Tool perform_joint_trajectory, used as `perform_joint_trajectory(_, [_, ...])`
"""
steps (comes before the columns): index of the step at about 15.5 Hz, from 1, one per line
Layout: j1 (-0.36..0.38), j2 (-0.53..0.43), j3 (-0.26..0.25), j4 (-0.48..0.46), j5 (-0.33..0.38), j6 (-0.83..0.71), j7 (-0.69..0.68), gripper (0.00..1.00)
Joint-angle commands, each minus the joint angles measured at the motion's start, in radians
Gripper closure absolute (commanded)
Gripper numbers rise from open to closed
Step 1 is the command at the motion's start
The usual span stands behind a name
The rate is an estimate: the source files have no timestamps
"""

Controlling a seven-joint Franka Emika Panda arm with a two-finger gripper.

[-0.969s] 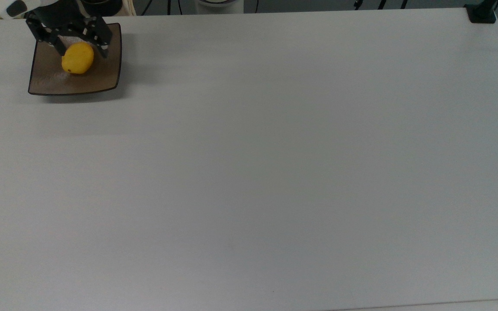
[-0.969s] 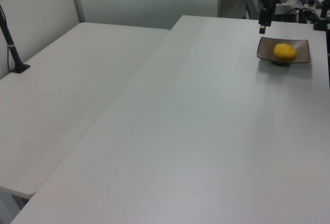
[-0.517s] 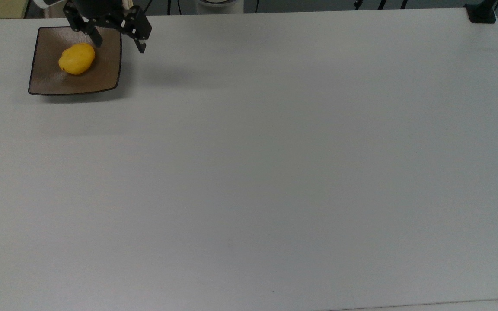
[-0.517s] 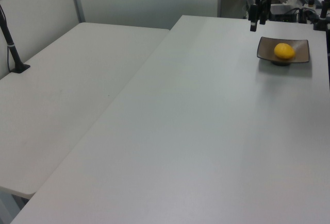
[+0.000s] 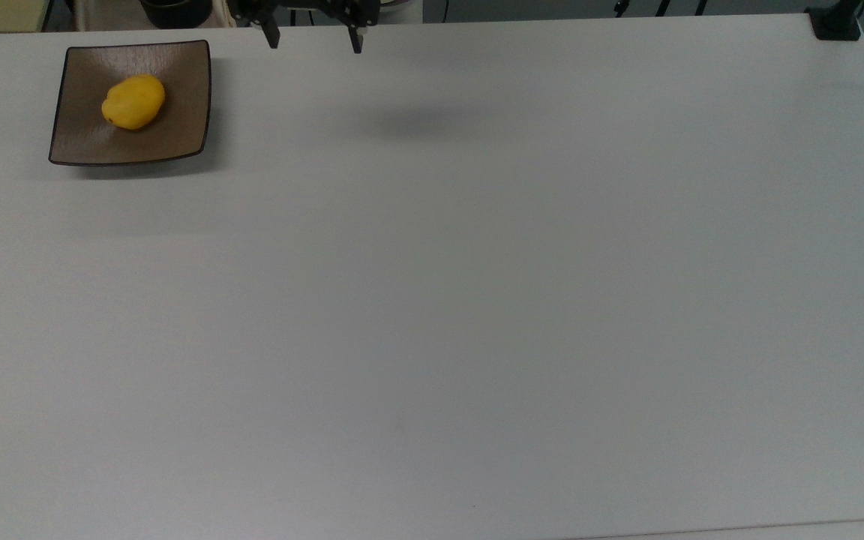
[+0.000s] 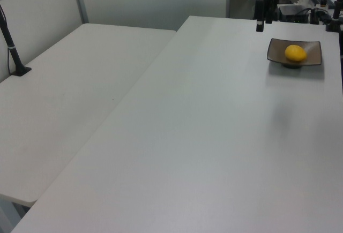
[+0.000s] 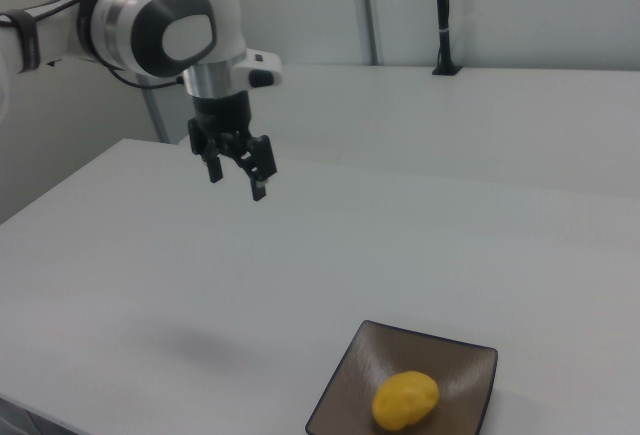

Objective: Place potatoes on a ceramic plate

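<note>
A bright yellow potato (image 5: pixel 133 101) lies in the dip of the square brown ceramic plate (image 5: pixel 87 142), near the table's far left corner in the top view. The left view has the potato (image 6: pixel 295 53) on the plate (image 6: pixel 314 57) at its far right, and the right view has the potato (image 7: pixel 405 400) on the plate (image 7: pixel 355 385) at the bottom. My gripper (image 5: pixel 314 39) hangs open and empty well above the table, off to the plate's right in the top view. It is left of the plate in the left view (image 6: pixel 259 24) and high up, left of the plate, in the right view (image 7: pixel 236 178).
The white table (image 5: pixel 477 300) stretches wide and bare to the right and front of the plate. A second white table (image 6: pixel 80 83) adjoins it on the left view's left. A black clamp post (image 5: pixel 835 22) stands at the top view's far right corner.
My gripper has risen higher from above the plate and swung to the top view's right along the far edge. The potato stays on the plate.
</note>
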Motion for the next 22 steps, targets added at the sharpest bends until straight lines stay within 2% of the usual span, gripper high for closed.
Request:
perform_joint_trajectory(1, [0.028, -0.004, 0.005, 0.004, -0.039, -0.007, 0.037, 0.00])
perform_joint_trajectory(7, [0.082, 0.009, -0.030, 0.009, -0.097, 0.008, 0.077, 0.00])
perform_joint_trajectory(18, [0.085, 0.024, -0.044, 0.027, -0.126, 0.011, 0.065, 0.00])
perform_joint_trajectory(22, [0.083, 0.024, -0.044, 0.025, -0.125, 0.014, 0.021, 0.00])
